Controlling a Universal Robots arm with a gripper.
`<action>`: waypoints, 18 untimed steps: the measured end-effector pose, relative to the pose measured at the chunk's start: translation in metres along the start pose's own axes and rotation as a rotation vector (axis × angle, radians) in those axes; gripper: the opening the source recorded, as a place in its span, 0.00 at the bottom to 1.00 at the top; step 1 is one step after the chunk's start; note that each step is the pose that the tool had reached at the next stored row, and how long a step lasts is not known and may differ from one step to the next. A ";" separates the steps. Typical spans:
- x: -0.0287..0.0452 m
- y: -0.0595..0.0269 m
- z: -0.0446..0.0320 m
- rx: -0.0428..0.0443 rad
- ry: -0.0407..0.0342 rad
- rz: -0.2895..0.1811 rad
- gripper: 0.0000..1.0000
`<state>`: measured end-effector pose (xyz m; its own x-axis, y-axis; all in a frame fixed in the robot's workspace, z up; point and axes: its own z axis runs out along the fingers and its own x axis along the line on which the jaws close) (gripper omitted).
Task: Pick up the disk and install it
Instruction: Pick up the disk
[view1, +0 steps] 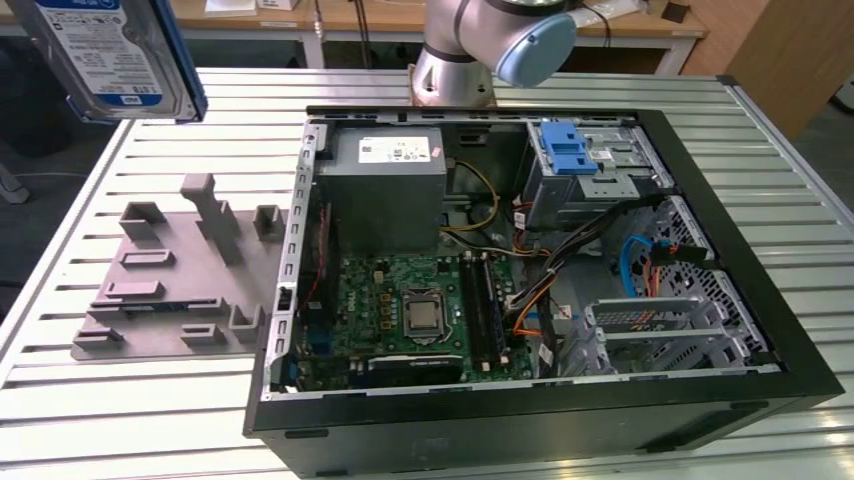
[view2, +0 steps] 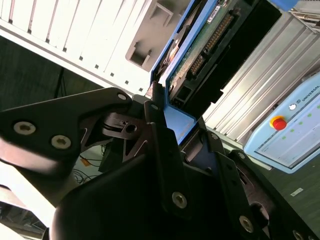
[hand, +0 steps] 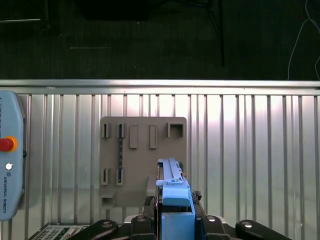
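Disk (view1: 114, 55) is held clamped edge-on in the pincer (hand: 175, 222), high above the table (view1: 134, 420) and over the grey holder (view1: 160, 290). Its long axis is pointed away from the pincer. The open case (view1: 534, 425) is seen toward the exterior view's right.

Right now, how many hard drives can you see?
1: the disk, gripped in the hand, high above the table at the exterior view's left. Others may sit hidden inside the computer case.
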<state>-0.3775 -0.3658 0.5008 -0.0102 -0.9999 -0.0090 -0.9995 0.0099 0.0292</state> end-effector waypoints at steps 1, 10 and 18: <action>0.0000 -0.0023 0.0000 0.0000 0.0000 0.000 0.36; 0.0004 -0.0216 -0.0006 -0.0001 0.0000 0.000 0.36; 0.0008 -0.0371 -0.0011 -0.0001 0.0001 0.000 0.36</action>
<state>-0.3404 -0.3670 0.5008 -0.0103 -0.9999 -0.0089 -0.9995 0.0100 0.0293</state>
